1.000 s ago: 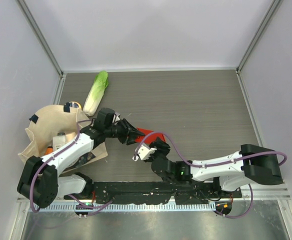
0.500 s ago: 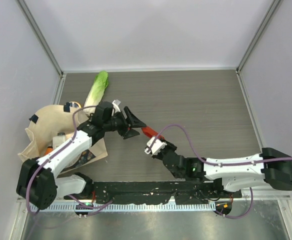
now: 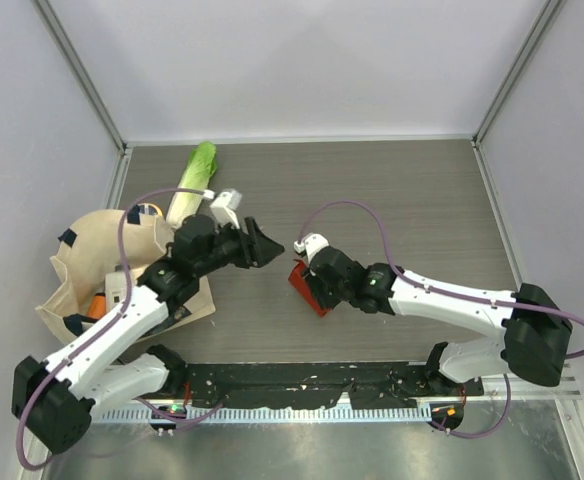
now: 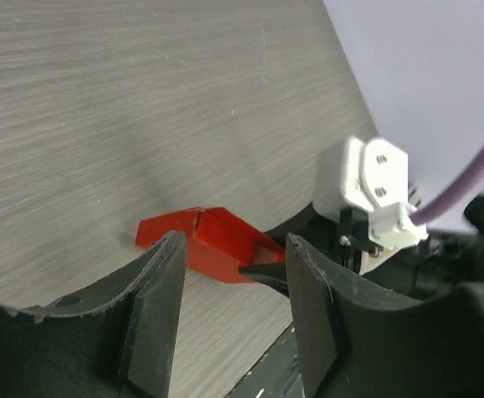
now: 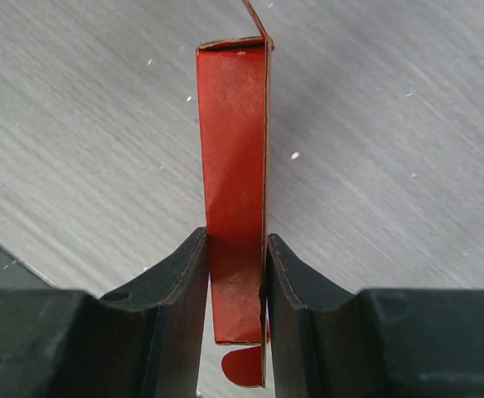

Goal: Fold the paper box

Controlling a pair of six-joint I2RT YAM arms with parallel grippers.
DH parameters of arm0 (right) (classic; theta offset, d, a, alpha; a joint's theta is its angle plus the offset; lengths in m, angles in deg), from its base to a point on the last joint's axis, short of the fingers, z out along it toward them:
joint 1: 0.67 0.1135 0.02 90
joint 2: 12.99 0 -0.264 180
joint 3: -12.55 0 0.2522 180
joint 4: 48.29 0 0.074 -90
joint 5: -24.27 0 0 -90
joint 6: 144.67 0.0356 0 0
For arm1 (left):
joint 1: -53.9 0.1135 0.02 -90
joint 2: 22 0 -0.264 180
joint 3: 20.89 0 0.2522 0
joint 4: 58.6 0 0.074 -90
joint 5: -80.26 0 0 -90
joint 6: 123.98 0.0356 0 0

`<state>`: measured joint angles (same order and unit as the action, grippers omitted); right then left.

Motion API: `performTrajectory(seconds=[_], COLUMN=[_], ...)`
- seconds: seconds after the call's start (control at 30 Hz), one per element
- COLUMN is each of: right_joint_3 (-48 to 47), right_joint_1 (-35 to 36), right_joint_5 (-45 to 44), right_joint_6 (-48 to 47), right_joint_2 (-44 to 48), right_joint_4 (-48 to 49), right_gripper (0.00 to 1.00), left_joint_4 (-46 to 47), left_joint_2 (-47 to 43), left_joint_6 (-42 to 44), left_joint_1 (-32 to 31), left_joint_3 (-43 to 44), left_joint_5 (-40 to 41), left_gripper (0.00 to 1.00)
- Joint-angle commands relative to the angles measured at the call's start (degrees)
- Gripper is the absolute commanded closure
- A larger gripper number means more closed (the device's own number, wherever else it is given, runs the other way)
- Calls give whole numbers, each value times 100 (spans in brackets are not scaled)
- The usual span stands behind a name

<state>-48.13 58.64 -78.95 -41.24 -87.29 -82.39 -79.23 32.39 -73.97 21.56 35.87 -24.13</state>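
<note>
Right pincer (image 5: 235,249) clamps the opened-up red paper box (image 5: 234,124); left pincer (image 4: 234,249) hangs open near it. Folding looks barely begun: next, seize a flap.

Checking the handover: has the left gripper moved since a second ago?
Yes. The left gripper has drawn back toward the far wall, nearer the cabbage, and now stands open, clear of the paper box that the right gripper clamps.
</note>
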Motion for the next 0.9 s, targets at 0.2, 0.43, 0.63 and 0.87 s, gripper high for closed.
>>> performTrajectory(seconds=[0.2, 0.43, 0.63, 0.87], right_joint_3=[-652, -362, -336, -257], right_joint_1=[-411, -630, -763, -772], right_joint_5=[1468, 2033, 2174, 2262], right_joint_6=[-437, -754, -754, -702], right_joint_2=[-427, -322, -269, -120], right_joint_4=[-1060, -866, -858, -814], right_gripper=[82, 83, 84, 85], left_joint_4=[1435, 1592, 2259, 2841], left_joint_2=[616, 1029, 1627, 1557], left_joint_6=[1906, 2118, 2021, 2030], left_joint_1=[-669, -660, -660, -660], left_joint_3=[-644, -670, -802, -1075], left_joint_5=[-643, -1187, -1470, -1119], left_gripper=[54, 50, 56, 55])
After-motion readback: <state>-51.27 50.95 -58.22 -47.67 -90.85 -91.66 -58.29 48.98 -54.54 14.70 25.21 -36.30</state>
